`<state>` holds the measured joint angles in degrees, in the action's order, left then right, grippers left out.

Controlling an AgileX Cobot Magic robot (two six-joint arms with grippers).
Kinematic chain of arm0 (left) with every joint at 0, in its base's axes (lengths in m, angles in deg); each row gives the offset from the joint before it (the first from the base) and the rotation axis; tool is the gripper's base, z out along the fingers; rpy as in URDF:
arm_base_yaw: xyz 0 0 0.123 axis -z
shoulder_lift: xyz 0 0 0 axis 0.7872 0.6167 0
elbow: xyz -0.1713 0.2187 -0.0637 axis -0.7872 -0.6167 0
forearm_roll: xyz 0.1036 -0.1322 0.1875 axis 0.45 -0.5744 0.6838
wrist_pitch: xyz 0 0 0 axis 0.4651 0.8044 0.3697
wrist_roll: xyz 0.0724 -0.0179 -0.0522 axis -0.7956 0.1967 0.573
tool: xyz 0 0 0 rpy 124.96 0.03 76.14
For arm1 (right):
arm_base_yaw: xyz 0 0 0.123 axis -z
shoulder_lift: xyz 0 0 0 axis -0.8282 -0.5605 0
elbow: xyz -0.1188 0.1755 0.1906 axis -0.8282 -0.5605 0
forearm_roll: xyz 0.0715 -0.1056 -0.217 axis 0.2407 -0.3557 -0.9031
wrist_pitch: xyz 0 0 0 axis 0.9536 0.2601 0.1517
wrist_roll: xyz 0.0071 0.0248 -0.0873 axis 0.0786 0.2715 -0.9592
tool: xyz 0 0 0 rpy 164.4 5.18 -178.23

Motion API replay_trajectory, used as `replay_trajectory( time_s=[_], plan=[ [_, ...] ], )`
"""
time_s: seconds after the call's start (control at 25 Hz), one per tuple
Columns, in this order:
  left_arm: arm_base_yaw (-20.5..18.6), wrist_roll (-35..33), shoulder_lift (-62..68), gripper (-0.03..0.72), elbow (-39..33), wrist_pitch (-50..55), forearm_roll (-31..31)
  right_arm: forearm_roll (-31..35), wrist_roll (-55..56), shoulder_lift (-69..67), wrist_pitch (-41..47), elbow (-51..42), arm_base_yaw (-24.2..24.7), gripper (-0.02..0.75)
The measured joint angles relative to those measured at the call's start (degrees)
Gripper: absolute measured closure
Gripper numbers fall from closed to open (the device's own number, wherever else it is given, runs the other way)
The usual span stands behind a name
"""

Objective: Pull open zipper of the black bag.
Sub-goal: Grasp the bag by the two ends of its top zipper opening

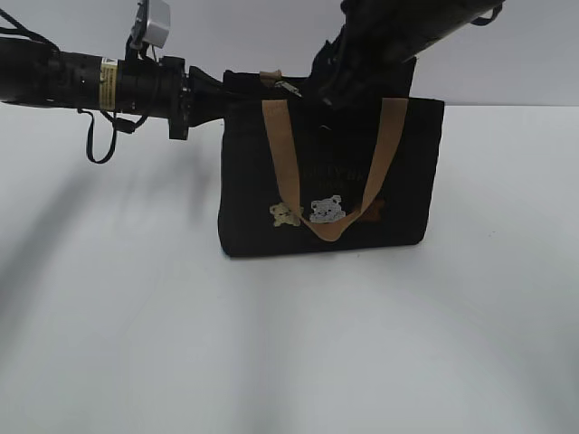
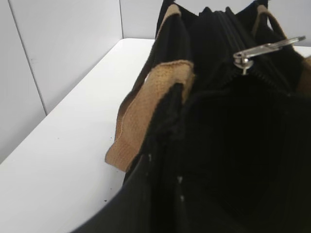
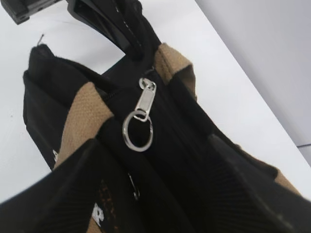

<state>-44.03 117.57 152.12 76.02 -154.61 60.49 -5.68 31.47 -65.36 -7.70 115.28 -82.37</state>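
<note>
The black bag stands upright on the white table, with tan handles and small bear patches on its front. My left gripper comes in from the left and is shut on the fabric at the bag's upper left end. The zipper's silvery pull tab, with a ring, lies along the black zip line on top, near that end. It also shows in the left wrist view as a pull tab. My right gripper hangs open over the bag's top, a finger on each side, and the tab lies just ahead of it, untouched.
The white table stretches out in front of the bag and to both sides. A pale wall runs behind the table. One tan handle flops over the bag's near side.
</note>
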Motion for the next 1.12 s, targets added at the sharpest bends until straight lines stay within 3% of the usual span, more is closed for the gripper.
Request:
replay_trajectory(
  time_s=[0.52, 0.96, 1.12],
  plan=[
    [0.00, 0.00, 0.00, 0.661, 0.00, 0.00, 0.00, 0.24, -0.48, -3.87, -4.68, 0.30, -1.68, 0.246],
    [0.00, 0.00, 0.00, 0.661, 0.00, 0.00, 0.00, 0.36, -0.50, -4.63, -4.82, 0.41, -1.68, 0.416],
    [0.00, 0.00, 0.00, 0.661, 0.00, 0.00, 0.00, 0.43, -0.50, -4.63, -4.82, 0.41, -1.68, 0.510]
  ],
)
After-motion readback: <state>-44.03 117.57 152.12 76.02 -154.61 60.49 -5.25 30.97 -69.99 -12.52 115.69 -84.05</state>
